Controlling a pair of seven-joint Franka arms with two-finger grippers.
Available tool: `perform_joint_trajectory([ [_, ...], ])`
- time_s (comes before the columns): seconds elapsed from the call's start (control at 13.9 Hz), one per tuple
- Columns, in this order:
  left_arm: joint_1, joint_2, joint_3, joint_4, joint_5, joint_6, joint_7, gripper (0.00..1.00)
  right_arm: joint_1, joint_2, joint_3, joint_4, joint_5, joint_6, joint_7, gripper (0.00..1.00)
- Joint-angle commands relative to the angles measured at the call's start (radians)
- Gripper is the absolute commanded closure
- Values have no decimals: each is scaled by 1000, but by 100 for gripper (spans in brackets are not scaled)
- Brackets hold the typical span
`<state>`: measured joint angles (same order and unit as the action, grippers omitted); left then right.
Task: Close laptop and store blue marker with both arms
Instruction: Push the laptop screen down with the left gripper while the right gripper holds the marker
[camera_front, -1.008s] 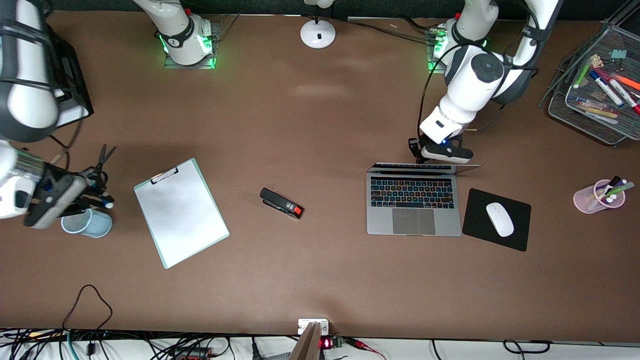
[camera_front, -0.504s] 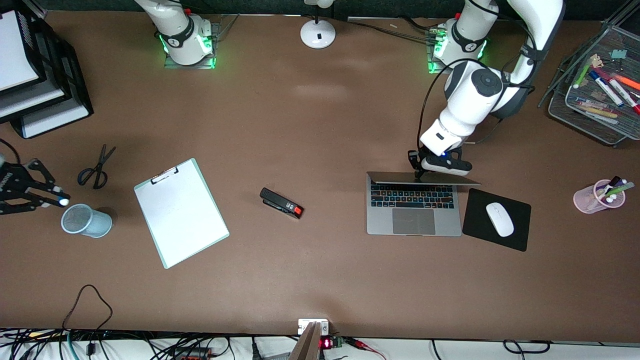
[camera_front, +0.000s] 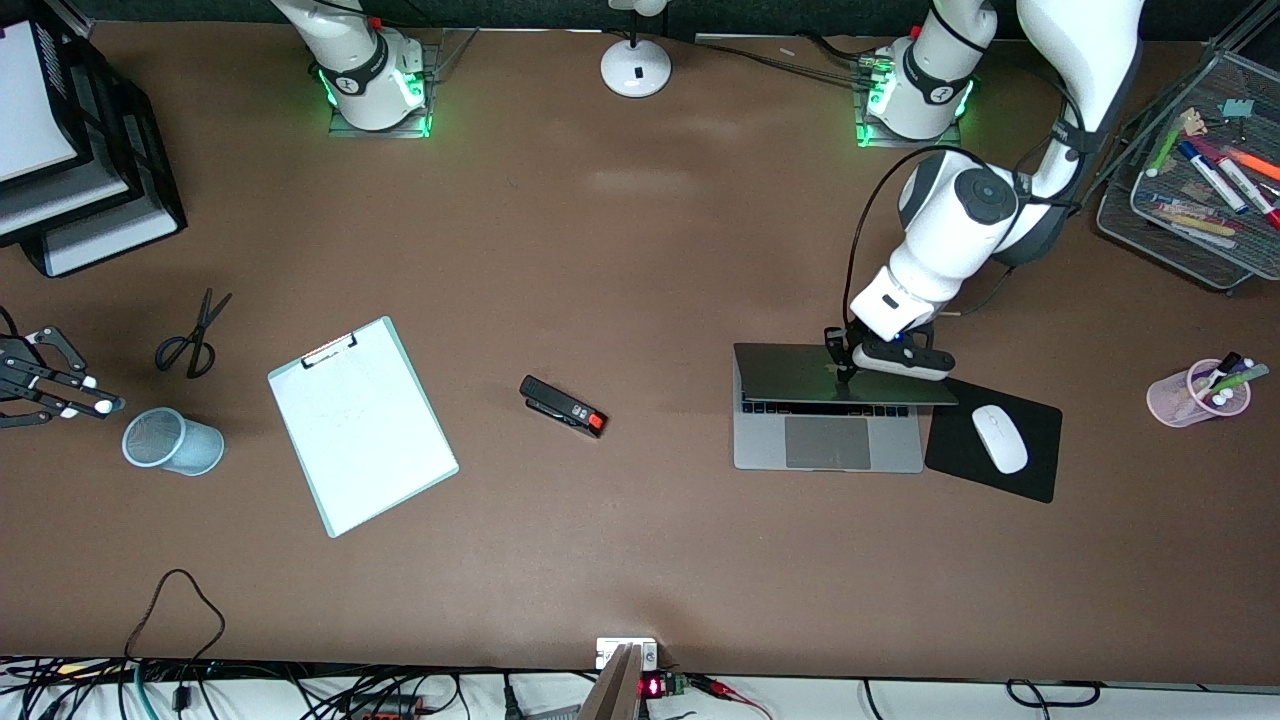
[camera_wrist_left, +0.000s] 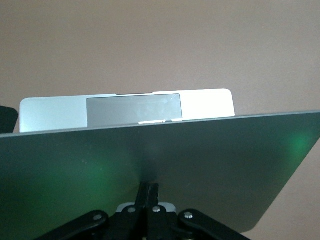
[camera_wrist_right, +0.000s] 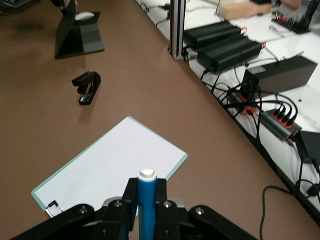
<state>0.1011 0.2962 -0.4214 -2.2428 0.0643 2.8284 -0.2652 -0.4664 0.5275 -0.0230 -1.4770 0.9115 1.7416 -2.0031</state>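
Note:
The silver-grey laptop lies toward the left arm's end of the table, its lid tipped low over the keys so that only the trackpad and a strip of keys show. My left gripper is shut, its tips pressed on the back of the lid. At the right arm's end my right gripper hangs in the air beside the pale-blue mesh cup. It is shut on the blue marker, whose white end points out past the fingertips.
Scissors lie near the cup, and a white clipboard and a black stapler lie between the cup and the laptop. A white mouse on a black pad sits beside the laptop. A pink pen cup, a wire tray and stacked paper trays stand at the table's ends.
The left gripper has pushed the lid down from nearly upright to low over the keyboard. The right arm has drawn back from over the mesh cup toward the table's end, still holding the marker.

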Motion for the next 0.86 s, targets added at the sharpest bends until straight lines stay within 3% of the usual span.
perform_joint_trajectory([
  [0.0,5,75,29,55,71,52,9,100,-46,69,15,73,93,-43,-104,100],
  [0.29,5,158,38,93,121,103,9,100,-74,193,15,167,190,-125,-212,100],
  [0.79,-4,264,58,195,158,126,9,100,-106,310,20,165,260,-171,-385,100],
])
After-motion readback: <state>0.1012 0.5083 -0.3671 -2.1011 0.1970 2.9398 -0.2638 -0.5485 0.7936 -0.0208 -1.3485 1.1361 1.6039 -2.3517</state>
